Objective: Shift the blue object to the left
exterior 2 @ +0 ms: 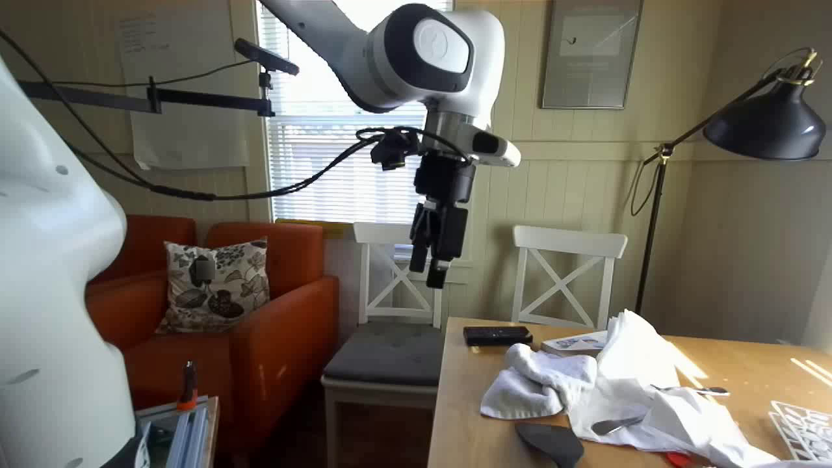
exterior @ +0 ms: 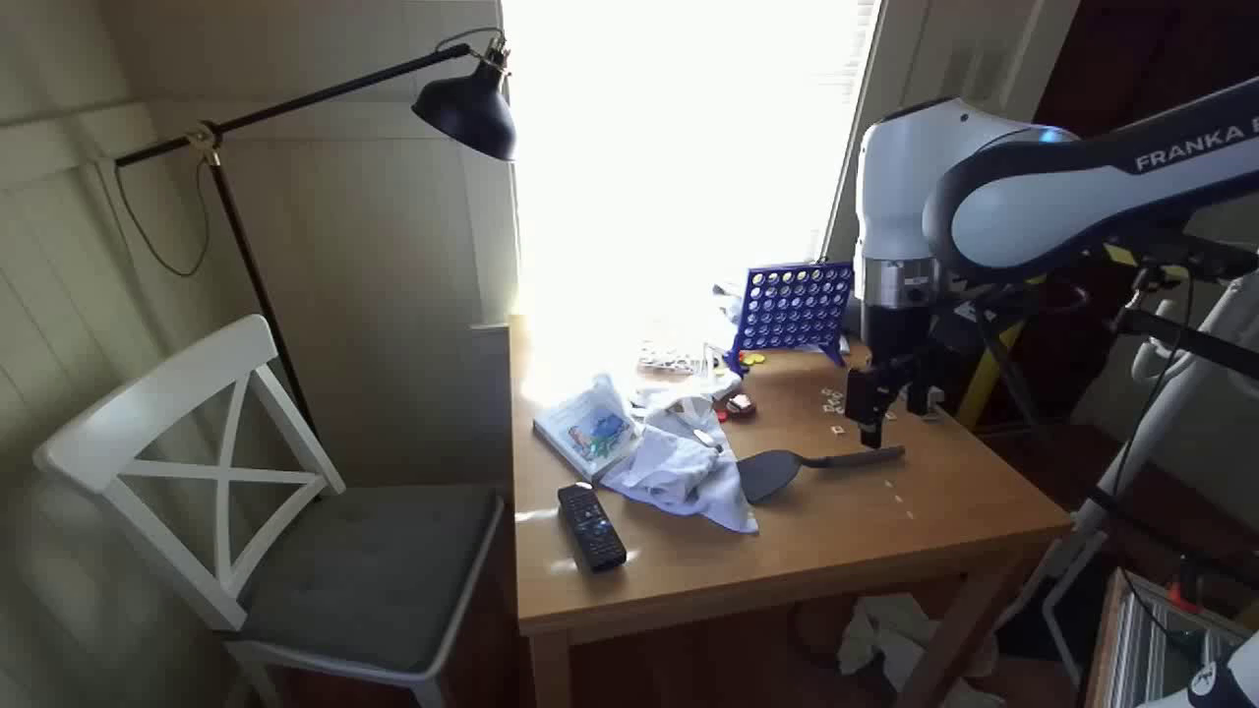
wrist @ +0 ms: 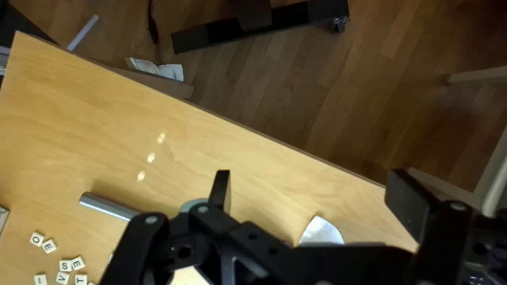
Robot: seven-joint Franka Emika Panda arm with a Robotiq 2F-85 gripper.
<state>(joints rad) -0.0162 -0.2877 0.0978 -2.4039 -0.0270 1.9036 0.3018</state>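
Note:
The blue object is an upright blue game grid with rows of round holes. It stands on feet at the back of the wooden table in an exterior view. It is out of view in the wrist view. My gripper hangs above the table, nearer the table's right part in that view and in front of the grid, apart from it. The gripper also shows in an exterior view. In the wrist view the two fingers of the gripper are wide apart with nothing between them.
A dark spatula lies below the gripper. White cloths, a book and a black remote lie beside it. Letter tiles are scattered near the spatula's handle. A black lamp and chair stand beside the table.

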